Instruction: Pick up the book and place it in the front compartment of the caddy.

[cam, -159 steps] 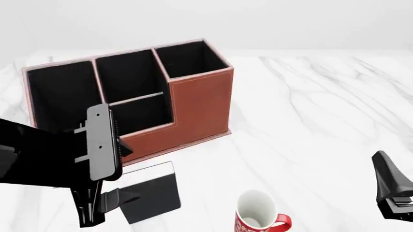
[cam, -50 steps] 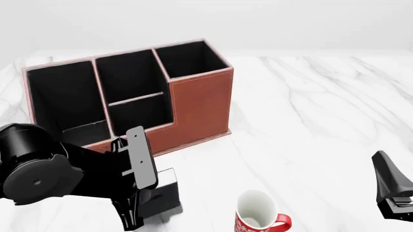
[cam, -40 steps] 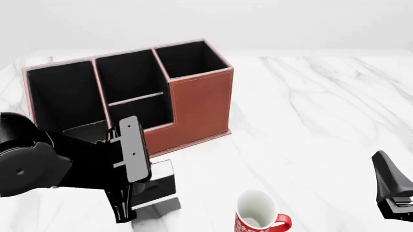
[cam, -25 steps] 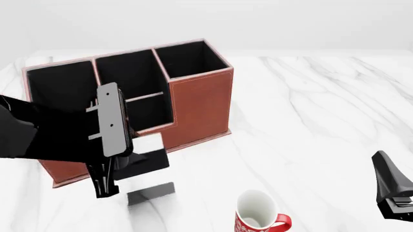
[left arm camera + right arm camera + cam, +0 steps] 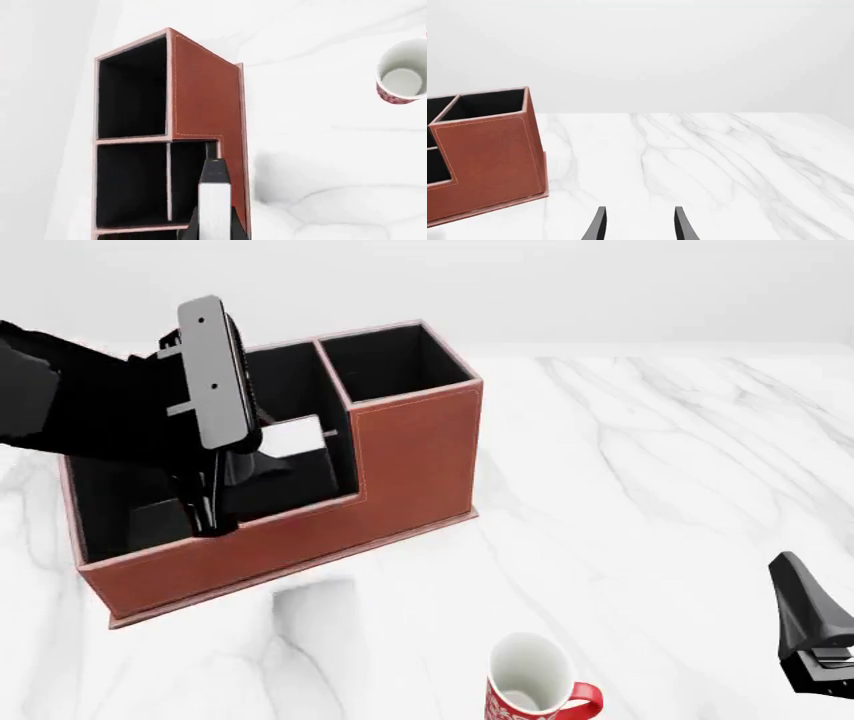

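Front view shows us the left gripper (image 5: 214, 502) higher and farther than half a second ago, now clamped on the book (image 5: 296, 440) above the caddy (image 5: 400, 455), over its low front compartment (image 5: 300, 485). Our right gripper (image 5: 637, 225) rests apart, jaws parted, empty. The mug (image 5: 531, 687) bears unreadable white markings.

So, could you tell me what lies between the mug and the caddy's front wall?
Nothing: in the front view, only bare marble table separates the mug from the caddy. The left gripper holds the book above the caddy.
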`<control>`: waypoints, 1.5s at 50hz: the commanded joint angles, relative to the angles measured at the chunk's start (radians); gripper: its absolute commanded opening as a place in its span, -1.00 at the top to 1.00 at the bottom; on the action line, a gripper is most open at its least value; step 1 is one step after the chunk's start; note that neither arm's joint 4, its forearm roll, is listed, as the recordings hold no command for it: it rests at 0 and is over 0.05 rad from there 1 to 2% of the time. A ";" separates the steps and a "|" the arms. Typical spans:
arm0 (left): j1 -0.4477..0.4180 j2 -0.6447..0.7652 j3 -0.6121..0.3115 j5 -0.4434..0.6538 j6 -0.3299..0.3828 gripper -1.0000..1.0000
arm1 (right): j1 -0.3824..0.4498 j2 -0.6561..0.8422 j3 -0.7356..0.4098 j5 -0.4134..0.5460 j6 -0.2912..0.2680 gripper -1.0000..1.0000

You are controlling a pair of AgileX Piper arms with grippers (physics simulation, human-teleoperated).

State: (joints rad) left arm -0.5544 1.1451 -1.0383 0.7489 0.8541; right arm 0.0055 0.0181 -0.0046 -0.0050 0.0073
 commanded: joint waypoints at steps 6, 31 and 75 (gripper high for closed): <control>0.115 0.017 -0.119 0.006 0.084 1.00 | -0.001 -0.003 0.001 0.001 -0.002 -1.00; 0.184 0.110 -0.215 -0.041 0.164 1.00 | -0.002 -0.003 0.001 0.001 -0.002 -1.00; 0.253 0.252 -0.171 -0.278 0.234 1.00 | -0.001 -0.003 0.001 0.001 -0.002 -1.00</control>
State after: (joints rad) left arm -0.3201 1.4432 -1.2159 0.4998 1.0744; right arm 0.0055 0.0181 -0.0046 -0.0050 0.0072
